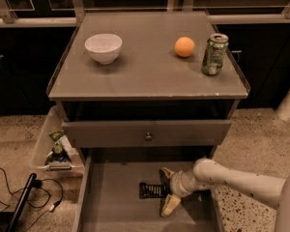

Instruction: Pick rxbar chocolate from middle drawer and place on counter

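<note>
Your gripper (pixel 167 189) sits low in the open drawer (pixel 111 204), fingers spread wide and holding nothing — the chocolate bar (pixel 151 190) lies between them, toward nine o'clock.

A white ceramic bowl (pixel 103 47), a round orange fruit (pixel 184 47) and a green soda can (pixel 215 54) stand apart on the counter (pixel 145 83); a pale plastic bin (pixel 39 151) sits lower left.

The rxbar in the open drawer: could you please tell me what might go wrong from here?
1. The gripper is open around only the right end of the rxbar, so a shallow grasp could slip.
2. The rxbar lies flat on the drawer floor; closing may just push it away.
3. The shut drawer front sits just above the arm, so a straight lift could hit it.
</note>
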Robot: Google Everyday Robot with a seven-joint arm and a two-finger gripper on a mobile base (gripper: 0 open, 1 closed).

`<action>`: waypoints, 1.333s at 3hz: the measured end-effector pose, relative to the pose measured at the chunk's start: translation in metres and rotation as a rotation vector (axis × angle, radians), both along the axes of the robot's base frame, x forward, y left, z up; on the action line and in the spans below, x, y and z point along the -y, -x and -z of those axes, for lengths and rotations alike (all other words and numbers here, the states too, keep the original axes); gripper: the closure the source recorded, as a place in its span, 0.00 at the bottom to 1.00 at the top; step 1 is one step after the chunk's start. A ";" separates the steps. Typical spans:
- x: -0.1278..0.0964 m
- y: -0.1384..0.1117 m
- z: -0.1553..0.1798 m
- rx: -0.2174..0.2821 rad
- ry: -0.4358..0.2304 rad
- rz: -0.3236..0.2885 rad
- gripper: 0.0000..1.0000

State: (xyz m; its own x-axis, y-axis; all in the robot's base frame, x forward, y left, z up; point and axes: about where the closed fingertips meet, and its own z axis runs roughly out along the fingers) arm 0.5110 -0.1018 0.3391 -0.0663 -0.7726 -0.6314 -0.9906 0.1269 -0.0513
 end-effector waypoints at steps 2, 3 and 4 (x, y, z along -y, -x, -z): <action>0.000 0.000 0.000 0.000 0.000 0.000 0.42; -0.001 0.000 -0.006 0.001 0.001 -0.003 0.65; -0.002 0.001 -0.012 0.001 0.001 -0.003 0.88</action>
State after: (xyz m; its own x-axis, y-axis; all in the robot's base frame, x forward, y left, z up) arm 0.5102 -0.1002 0.3510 -0.0630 -0.7735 -0.6307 -0.9909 0.1237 -0.0527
